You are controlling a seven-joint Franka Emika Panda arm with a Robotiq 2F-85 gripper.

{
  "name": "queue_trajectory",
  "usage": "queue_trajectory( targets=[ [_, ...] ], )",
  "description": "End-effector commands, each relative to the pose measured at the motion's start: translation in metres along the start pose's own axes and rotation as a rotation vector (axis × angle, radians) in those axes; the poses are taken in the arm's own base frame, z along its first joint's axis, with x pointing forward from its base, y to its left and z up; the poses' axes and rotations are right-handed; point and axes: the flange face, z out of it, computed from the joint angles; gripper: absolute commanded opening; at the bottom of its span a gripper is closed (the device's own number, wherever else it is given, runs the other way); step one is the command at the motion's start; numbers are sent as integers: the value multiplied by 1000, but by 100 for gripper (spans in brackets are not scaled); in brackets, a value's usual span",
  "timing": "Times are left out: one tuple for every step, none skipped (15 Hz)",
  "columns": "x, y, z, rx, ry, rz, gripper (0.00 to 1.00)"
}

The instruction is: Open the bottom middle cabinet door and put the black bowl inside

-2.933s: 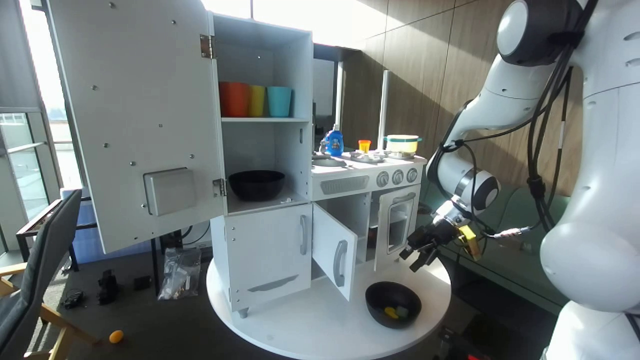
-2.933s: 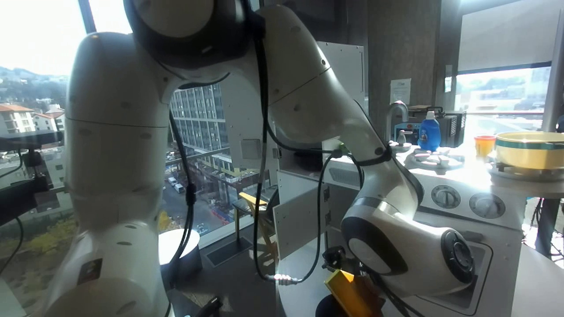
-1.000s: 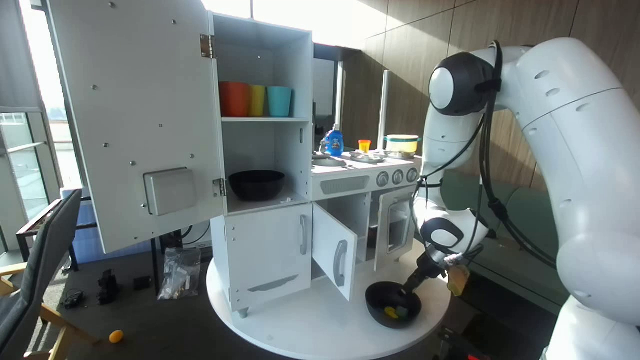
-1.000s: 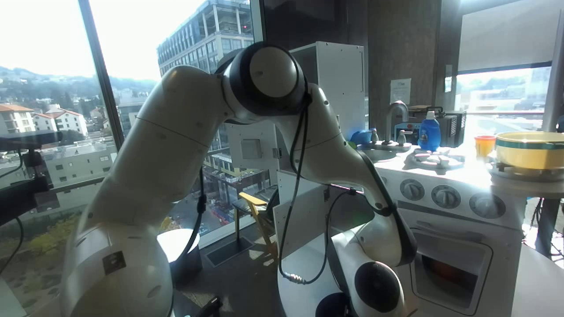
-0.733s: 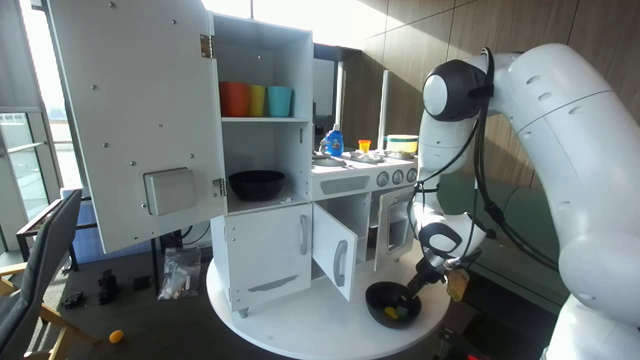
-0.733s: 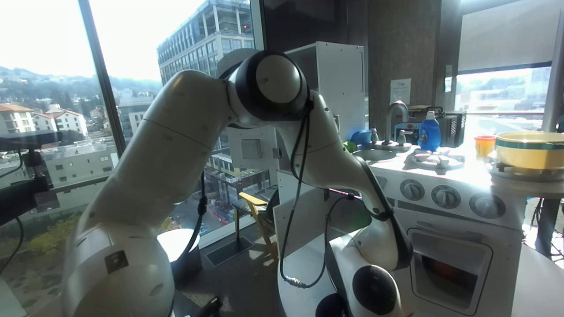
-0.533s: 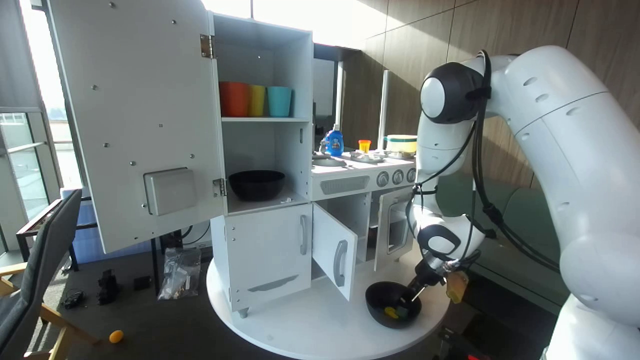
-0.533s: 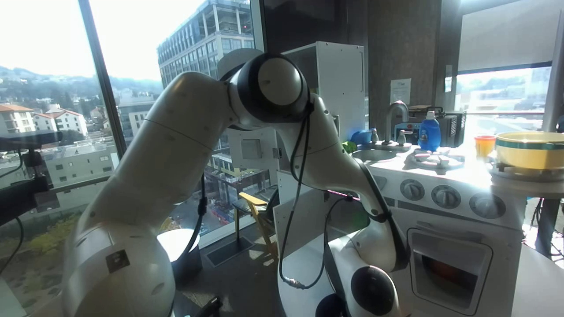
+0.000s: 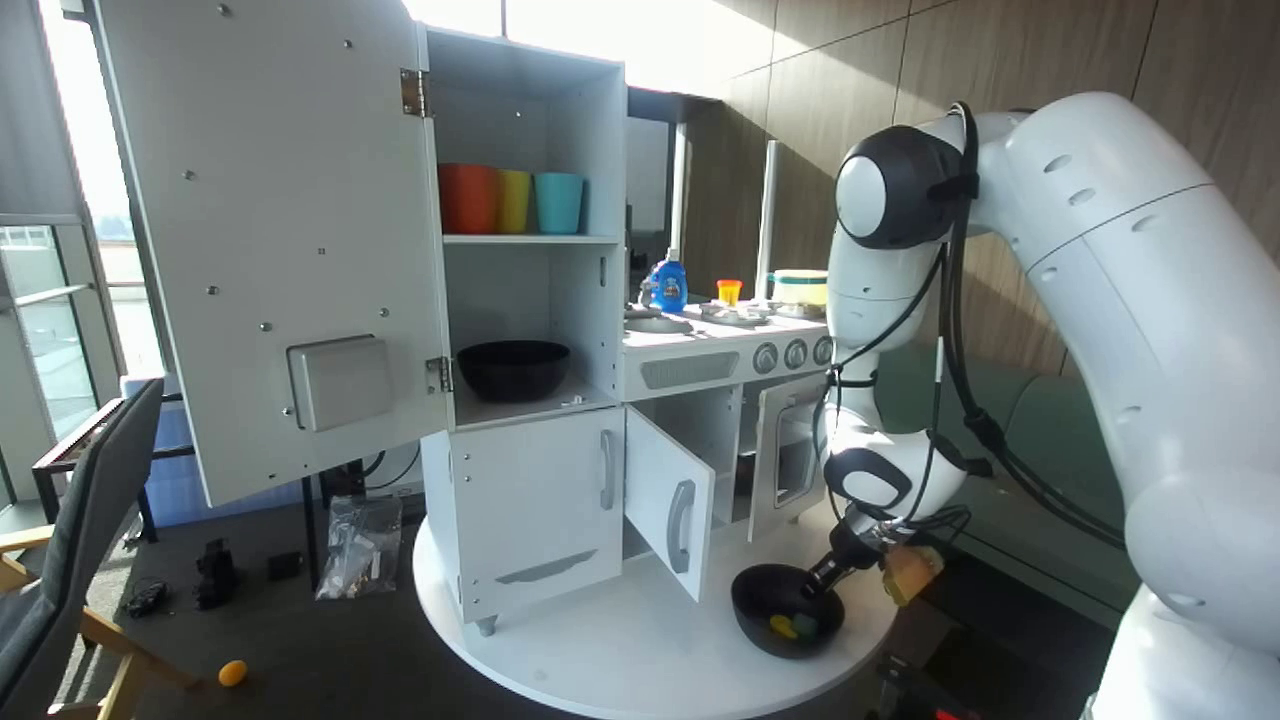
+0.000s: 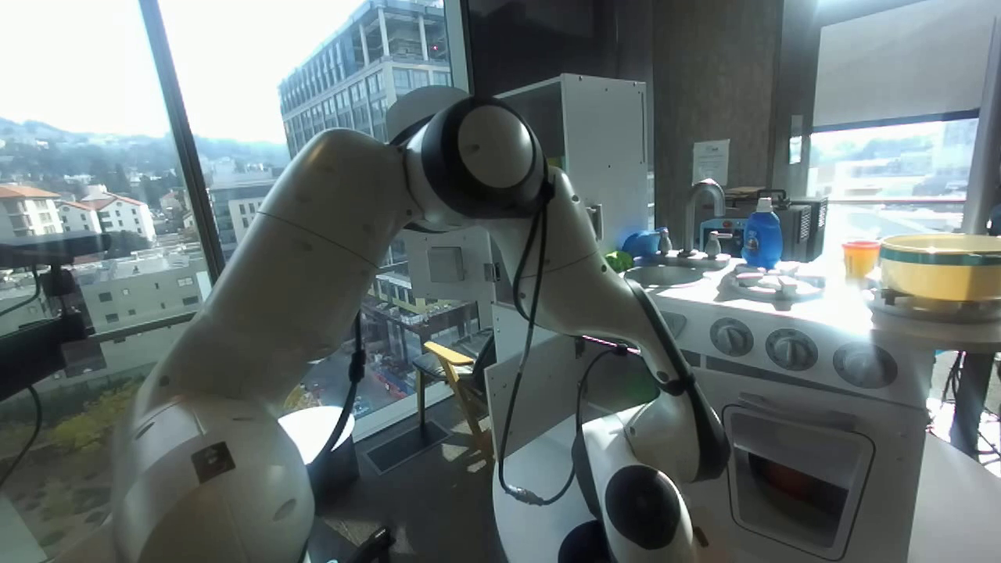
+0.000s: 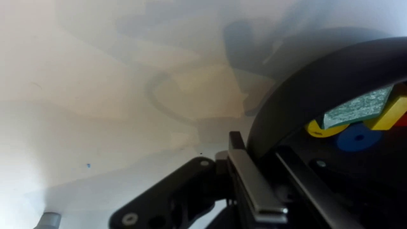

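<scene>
Far left, past the left edge of the round white tabletop [image 9: 585, 645]: the tall white upper door [image 9: 270, 230], swung wide. Then, in the tall cupboard [image 9: 498, 290] above the left edge, an orange cup [image 9: 468, 198], a yellow cup [image 9: 514, 202] and a blue cup [image 9: 559, 204], with a dark bowl [image 9: 513, 373] lower down. No job for any of those, going by the task.

Below, a wide white lower door [image 9: 535, 500], closed. Just right of that, about midway between left edge and right edge, the bottom middle cabinet door [image 9: 668, 500], open in both exterior views. First part done, then.

Farther right, toward the back edge, the oven door [image 9: 771, 462]. In front, toward the right edge and just in from the near edge, the black bowl [image 9: 770, 600], out on the tabletop, not yet inside the cabinet [image 9: 702, 425]. In the bowl, a yellow disc [image 11: 324, 131], a blue disc [image 11: 353, 140], a green block [image 11: 357, 108] and a yellow block [image 11: 389, 115].

At the bowl's side, the gripper [image 11: 262, 156], with one finger [image 11: 254, 184] outside and one inside, looking clamped on the bowl's wall. No clear sign of a lift yet.

Maybe halfway. Left to do: pick up the bowl, carry it toward the back edge, set it inside the cabinet, let go. Likely to tip, being held by one side only.
</scene>
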Motion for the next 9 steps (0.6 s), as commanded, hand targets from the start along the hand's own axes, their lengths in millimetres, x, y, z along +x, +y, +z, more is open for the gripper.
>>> queue_trajectory(
  targets=[
    [8,0,-3,-107,-13,103,0],
    [10,-2,-6,-141,-19,133,2],
    [10,-3,-7,-159,-19,155,2],
    [12,-4,-10,-182,-28,182,2],
    [13,-7,-13,-198,-37,208,2],
    [14,-10,-17,-218,-48,237,2],
    [15,-14,-21,-239,-67,273,1],
    [16,-17,-24,-251,-84,305,2],
    [17,-21,-27,-250,-104,330,2]
  ],
)
